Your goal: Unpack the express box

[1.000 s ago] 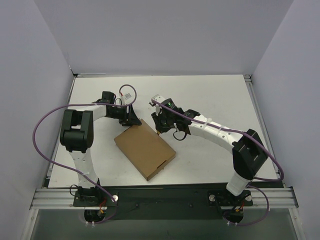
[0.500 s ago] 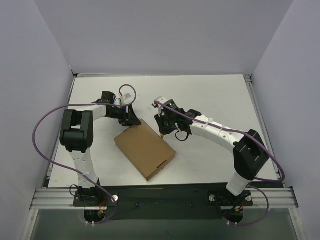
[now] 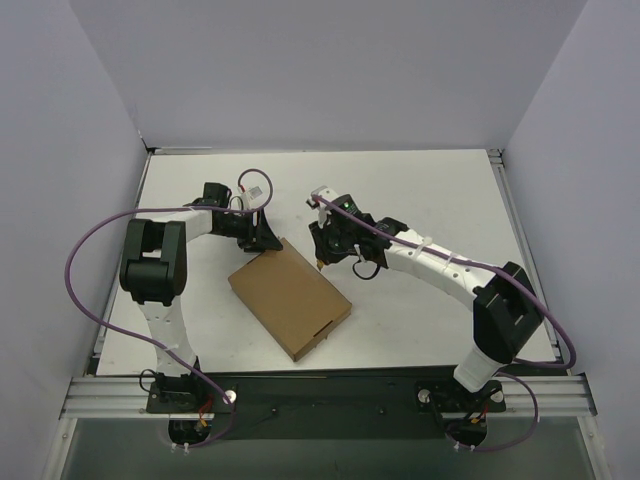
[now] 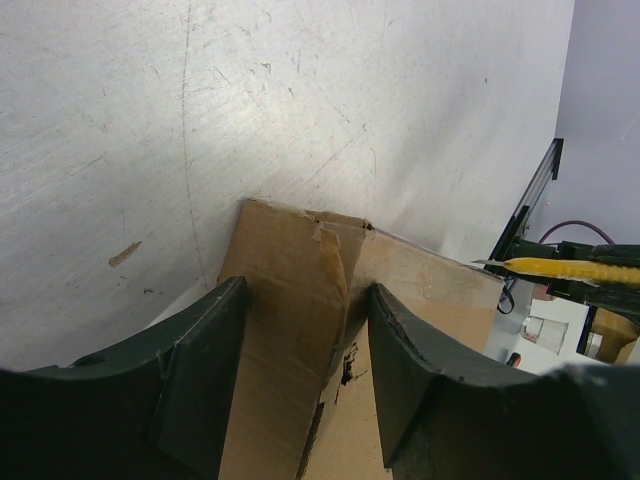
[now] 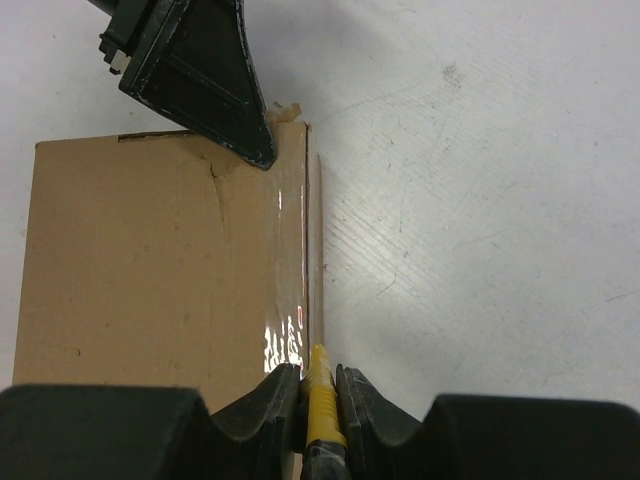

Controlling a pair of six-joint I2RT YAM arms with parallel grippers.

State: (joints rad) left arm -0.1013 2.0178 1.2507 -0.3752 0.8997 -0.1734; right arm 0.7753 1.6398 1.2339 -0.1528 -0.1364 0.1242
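Note:
The express box (image 3: 290,298) lies flat and closed on the white table, turned at an angle. It also shows in the left wrist view (image 4: 290,250) and the right wrist view (image 5: 150,260). My left gripper (image 3: 266,240) is open, its fingers (image 4: 205,370) standing either side of the box's far corner (image 4: 305,300). My right gripper (image 3: 322,258) is shut on a yellow-handled knife (image 5: 320,395). The knife tip sits at the box's taped right edge (image 5: 308,300). The knife also shows in the left wrist view (image 4: 545,267).
Clear glossy tape (image 5: 290,290) runs along the box's right edge. The left gripper's black finger (image 5: 200,70) shows at the box's far corner in the right wrist view. Grey walls enclose the table (image 3: 420,190) on three sides.
My right arm has shifted slightly to the right, the knife staying at the box's right edge. The left arm and the box have not moved.

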